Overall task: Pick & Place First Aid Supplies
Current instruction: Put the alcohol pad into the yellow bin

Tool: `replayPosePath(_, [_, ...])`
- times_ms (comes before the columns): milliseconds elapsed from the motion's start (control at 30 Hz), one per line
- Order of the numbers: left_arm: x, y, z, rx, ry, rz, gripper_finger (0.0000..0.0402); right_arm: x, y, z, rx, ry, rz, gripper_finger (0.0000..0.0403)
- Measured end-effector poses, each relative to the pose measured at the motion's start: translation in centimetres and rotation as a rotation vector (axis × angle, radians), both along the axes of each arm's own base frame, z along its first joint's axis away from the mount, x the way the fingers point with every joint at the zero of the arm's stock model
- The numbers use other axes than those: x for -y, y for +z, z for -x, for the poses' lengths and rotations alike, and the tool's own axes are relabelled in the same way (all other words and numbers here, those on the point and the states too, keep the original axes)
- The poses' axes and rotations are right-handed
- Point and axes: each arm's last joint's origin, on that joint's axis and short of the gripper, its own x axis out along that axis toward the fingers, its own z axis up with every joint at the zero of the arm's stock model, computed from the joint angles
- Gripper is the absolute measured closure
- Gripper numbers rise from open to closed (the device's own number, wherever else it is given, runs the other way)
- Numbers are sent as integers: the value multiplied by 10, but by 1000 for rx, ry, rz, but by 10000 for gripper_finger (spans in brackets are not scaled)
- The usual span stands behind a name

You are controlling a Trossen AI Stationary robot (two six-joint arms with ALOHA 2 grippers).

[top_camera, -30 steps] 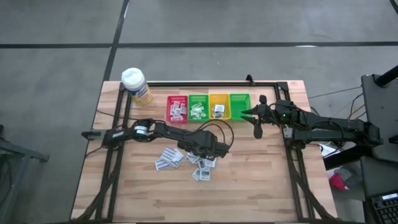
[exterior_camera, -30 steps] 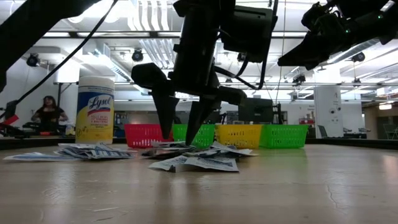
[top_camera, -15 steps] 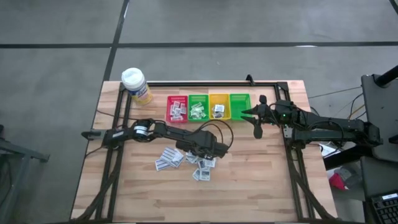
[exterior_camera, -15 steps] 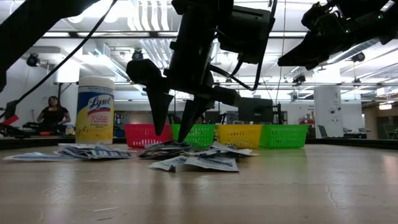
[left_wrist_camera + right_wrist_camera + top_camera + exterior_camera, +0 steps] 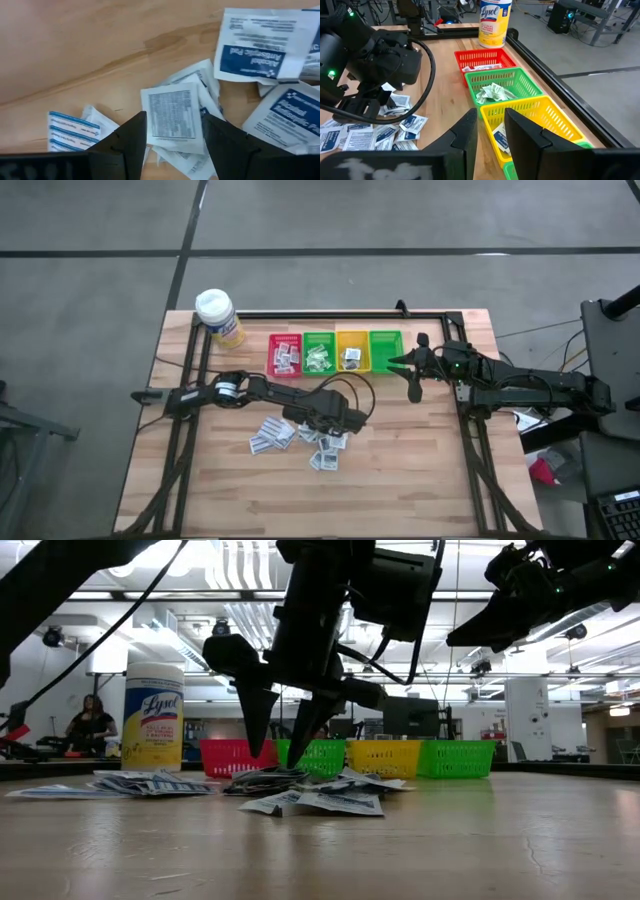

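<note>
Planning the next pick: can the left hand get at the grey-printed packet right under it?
Probably yes: the left hand hangs open above the grey-printed packet, which lies on top of the pile with nothing covering it.

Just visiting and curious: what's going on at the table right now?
Left gripper open, poised over the sachet pile, nothing held. Right gripper waits beside the bins, empty. Nothing in the way.

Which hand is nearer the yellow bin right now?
Right. The right hand hangs just off the bin row's end, near the yellow bin. The left hand, open, hovers over the loose sachets, farther away.
</note>
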Motion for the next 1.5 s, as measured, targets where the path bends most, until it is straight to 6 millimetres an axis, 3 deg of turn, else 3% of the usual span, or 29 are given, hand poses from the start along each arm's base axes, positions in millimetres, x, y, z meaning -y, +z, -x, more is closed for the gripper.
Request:
replayPosePath(200, [3, 6, -3, 37, -1, 16, 211, 0, 0, 0, 0, 1, 1, 299])
replayPosePath(1500, [4, -8, 6, -44, 26, -2, 211, 0, 0, 0, 0, -1, -2, 308])
